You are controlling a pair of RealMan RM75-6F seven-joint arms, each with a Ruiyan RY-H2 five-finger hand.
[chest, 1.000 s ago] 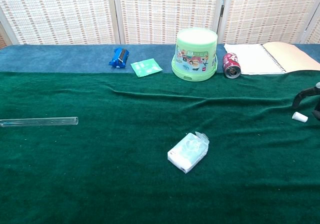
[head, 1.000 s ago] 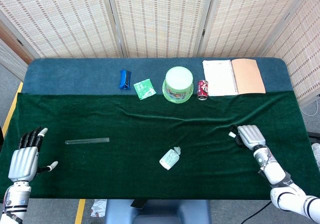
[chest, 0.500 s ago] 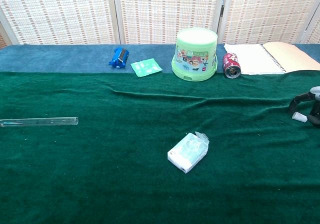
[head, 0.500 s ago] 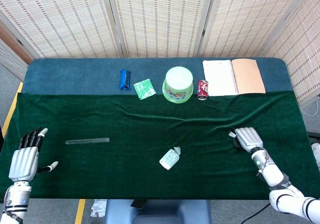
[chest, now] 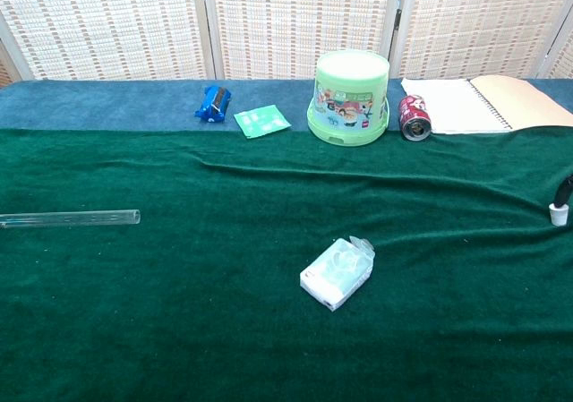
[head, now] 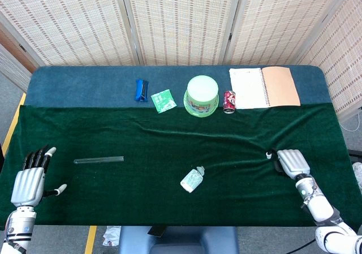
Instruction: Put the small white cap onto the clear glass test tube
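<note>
Test tube (head: 98,160): lies flat on the green cloth (head: 169,146), uncapped, well apart from the cap.
Right hand (head: 289,162): fingers curled around the small white cap (head: 268,155), apparently pinching it.
Left hand (head: 29,177): fingers spread, holding nothing, near the tube.
Remaining: bring cap to tube, seat it.

One glass tube (head: 99,160), lying flat on the green cloth (head: 169,146). One small white cap (head: 268,155). One clear plastic pack (head: 192,180). One green tub (head: 202,95) with a pale lid. One red can (head: 229,102), on its side. One open notebook (head: 264,87). One blue wrapper (head: 141,89). One green packet (head: 163,100). Two robot hands: left hand (head: 29,179) and right hand (head: 291,162). Three woven screen panels (head: 181,22) behind the table.
</note>
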